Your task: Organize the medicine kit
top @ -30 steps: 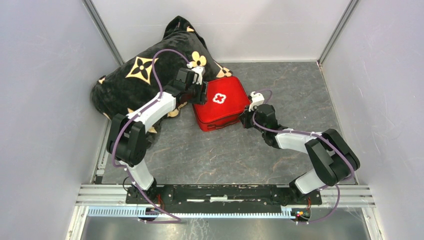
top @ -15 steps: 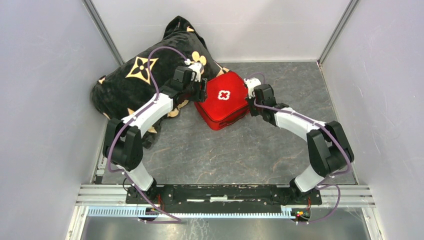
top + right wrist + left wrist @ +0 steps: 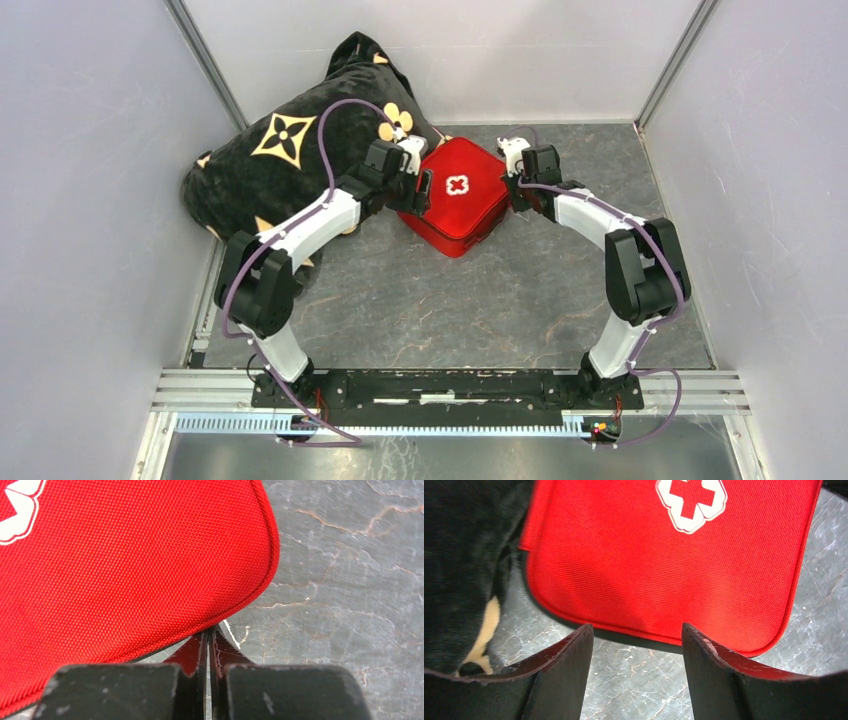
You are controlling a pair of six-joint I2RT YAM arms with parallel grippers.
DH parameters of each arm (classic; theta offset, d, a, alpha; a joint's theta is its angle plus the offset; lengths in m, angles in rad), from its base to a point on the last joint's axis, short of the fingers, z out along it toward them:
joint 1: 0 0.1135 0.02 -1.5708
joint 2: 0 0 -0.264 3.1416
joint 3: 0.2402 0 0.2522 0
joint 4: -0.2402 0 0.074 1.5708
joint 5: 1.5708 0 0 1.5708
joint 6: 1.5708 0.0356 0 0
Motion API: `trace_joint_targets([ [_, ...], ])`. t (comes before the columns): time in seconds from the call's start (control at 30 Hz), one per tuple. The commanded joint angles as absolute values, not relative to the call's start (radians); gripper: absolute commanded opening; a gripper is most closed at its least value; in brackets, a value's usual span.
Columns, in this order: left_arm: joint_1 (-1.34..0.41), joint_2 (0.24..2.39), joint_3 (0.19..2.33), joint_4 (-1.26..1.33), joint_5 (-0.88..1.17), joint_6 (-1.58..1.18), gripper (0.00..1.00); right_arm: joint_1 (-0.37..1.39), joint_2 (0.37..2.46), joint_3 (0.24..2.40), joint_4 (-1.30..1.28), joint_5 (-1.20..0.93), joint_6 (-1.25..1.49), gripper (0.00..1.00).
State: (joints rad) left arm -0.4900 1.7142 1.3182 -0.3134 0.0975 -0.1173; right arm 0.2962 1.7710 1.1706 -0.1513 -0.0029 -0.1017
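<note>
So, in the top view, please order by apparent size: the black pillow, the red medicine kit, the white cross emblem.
Largest: black pillow.
Then medicine kit.
Smallest: white cross emblem.
None look alike.

Cannot make out the left rim of the medicine kit (image 3: 465, 210) from above, covered by the left gripper (image 3: 420, 192). Cannot tell whether the closed right gripper (image 3: 208, 632) pinches anything at the kit's right edge. Cannot see the whole white cross (image 3: 691, 500) in either wrist view.
</note>
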Motion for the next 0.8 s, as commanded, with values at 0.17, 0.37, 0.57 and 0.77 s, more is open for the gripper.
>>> trace_joint_targets([
  [0.17, -0.504, 1.778, 1.376, -0.353, -0.01, -0.127, 0.73, 0.306, 1.779, 1.185, -0.107, -0.173, -0.126, 0.0],
  [0.37, -0.497, 1.733, 1.364, -0.298, -0.147, -0.191, 0.74, 0.307, 1.782, 1.177, -0.107, -0.173, -0.112, 0.0],
  [0.57, -0.418, 1.866, 1.577, -0.324, -0.113, -0.157, 0.77, 0.298, 1.781, 1.172, -0.144, -0.057, -0.079, 0.0],
  [0.77, -0.382, 2.022, 1.685, -0.371, 0.033, -0.095, 0.81, 0.284, 1.786, 1.176, -0.15, -0.095, -0.058, 0.0],
])
